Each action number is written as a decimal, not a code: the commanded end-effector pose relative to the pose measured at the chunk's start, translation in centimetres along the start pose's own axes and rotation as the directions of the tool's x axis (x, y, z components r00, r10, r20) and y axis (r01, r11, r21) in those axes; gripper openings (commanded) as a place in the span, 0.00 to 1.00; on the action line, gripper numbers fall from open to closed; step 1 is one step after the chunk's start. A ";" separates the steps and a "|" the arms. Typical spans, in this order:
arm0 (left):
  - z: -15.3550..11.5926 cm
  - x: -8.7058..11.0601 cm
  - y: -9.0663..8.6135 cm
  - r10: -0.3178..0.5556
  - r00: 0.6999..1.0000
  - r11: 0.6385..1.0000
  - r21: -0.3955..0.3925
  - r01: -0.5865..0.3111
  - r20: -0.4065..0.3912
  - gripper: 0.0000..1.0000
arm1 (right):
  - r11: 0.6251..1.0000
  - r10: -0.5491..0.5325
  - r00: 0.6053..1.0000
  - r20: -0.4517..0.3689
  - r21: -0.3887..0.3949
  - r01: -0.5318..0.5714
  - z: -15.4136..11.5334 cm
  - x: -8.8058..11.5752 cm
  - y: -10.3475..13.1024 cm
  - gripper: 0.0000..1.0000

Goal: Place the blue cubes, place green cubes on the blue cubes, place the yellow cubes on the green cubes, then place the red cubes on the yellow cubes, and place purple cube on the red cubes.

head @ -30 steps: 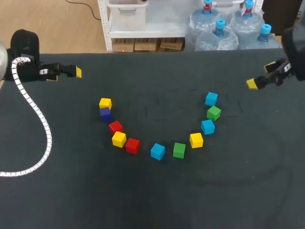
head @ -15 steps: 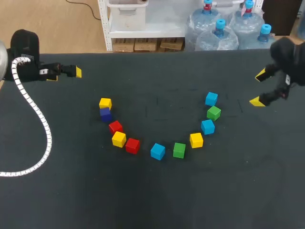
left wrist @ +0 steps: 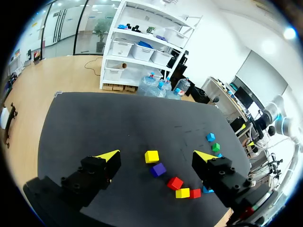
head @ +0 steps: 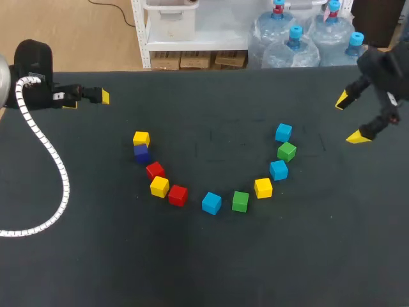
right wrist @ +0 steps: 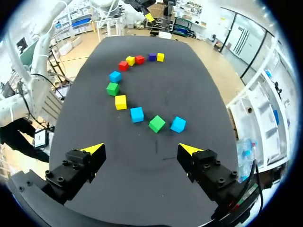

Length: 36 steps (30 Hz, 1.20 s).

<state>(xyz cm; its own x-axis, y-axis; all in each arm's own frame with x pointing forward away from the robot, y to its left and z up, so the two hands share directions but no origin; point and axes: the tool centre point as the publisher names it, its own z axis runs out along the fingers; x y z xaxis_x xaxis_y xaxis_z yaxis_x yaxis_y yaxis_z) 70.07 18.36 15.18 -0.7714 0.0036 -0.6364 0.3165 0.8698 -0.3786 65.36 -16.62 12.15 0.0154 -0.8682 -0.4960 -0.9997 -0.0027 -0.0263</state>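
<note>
Eleven cubes lie in an arc on the dark table. From its left end they run yellow, purple, red, yellow, red, blue, green, yellow, blue, green, blue. My left gripper hangs open at the far left, well away from the yellow cube and purple cube. At the far right edge my right gripper is open and empty, with the nearest blue cube and green cube ahead of it.
A white ribbed cable from the left arm loops over the table's left side. All cubes stand apart or just touching in a single layer; nothing is stacked.
My right gripper has swung and shifted slightly inward from the table's right edge, its two yellow tips now showing wide apart. The left arm and all cubes have stayed put.
</note>
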 end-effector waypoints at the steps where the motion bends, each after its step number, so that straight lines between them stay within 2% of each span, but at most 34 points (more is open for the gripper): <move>1: 0.0 0.1 0.2 0.001 1.000 1.000 0.006 -0.001 0.004 1.00 | 0.969 0.000 1.000 0.004 -0.246 0.001 0.0 0.0 -0.7 1.00; 11: 0.0 0.1 0.2 0.001 1.000 1.000 0.006 -0.001 0.004 1.00 | 0.969 0.000 1.000 0.004 -0.246 0.001 0.0 0.0 -0.7 1.00; 13: 0.0 0.1 0.2 0.001 1.000 1.000 0.006 -0.001 0.004 1.00 | 0.975 -0.056 0.998 0.010 -0.216 0.057 0.6 -0.2 -0.6 1.00; 17: 0.0 0.1 0.2 0.001 1.000 1.000 0.006 -0.001 0.004 1.00 | 0.983 -0.075 0.997 0.009 -0.170 0.075 2.0 -0.5 -0.1 1.00; 22: 0.0 0.1 0.2 0.001 1.000 1.000 0.006 -0.001 0.004 1.00 | 0.987 -0.062 0.998 0.021 -0.147 0.064 3.6 -0.7 0.1 1.00; 28: 0.0 0.1 0.2 0.001 1.000 1.000 0.006 -0.001 0.004 1.00 | 0.995 -0.051 0.999 0.011 -0.084 0.052 5.1 -1.1 0.3 1.00; 36: 0.0 0.1 0.2 0.001 1.000 1.000 0.006 -0.001 0.004 1.00 | 0.979 -0.201 0.979 -0.020 -0.046 0.200 6.6 -2.8 0.3 1.00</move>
<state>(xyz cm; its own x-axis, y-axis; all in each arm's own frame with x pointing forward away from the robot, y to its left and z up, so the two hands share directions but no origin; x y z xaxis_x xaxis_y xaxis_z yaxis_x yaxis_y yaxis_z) 70.07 18.34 15.18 -0.7713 0.0037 -0.6364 0.3166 0.8698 -0.3786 65.85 -11.85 7.87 0.2016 -0.8527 -0.4819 -0.9771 -0.2090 -0.0389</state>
